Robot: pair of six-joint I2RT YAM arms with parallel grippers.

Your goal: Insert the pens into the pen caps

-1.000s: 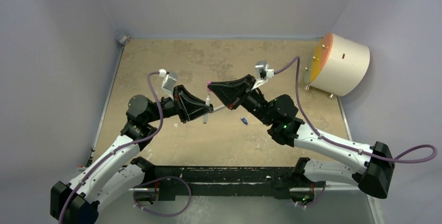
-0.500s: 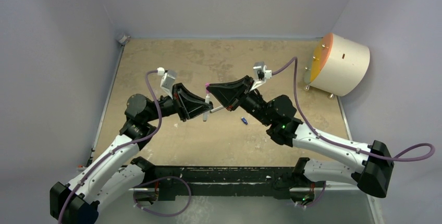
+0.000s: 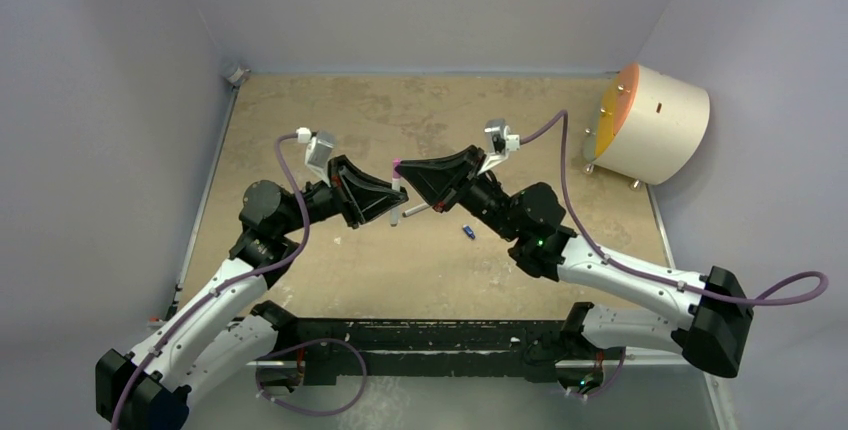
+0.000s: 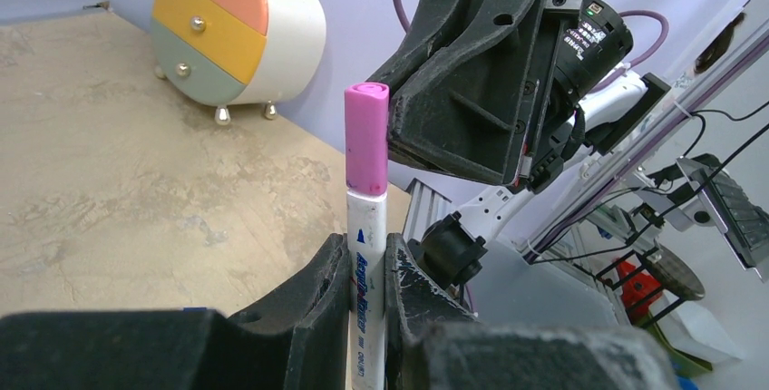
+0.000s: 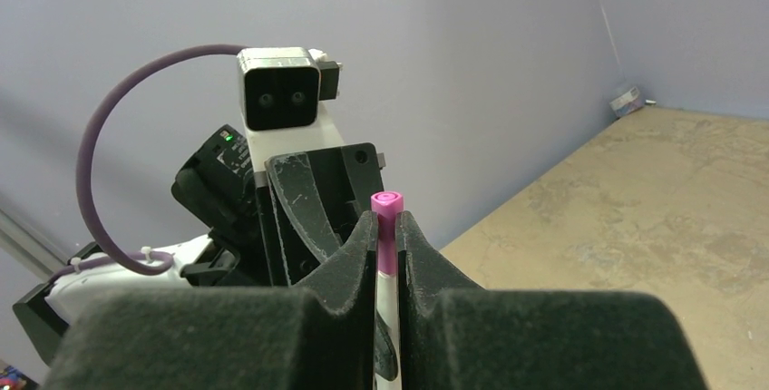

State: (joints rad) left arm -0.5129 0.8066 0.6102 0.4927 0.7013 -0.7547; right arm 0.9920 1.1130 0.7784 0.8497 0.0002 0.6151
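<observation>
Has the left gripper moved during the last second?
Yes. In the top view the left gripper has shifted slightly up-frame, away from the blue cap, which stayed put.

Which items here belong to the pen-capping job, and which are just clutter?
Job: pen in the left gripper, pink cap on its tip, blue cap lying loose.
Clutter: round drawer unit, small object in the far corner.
</observation>
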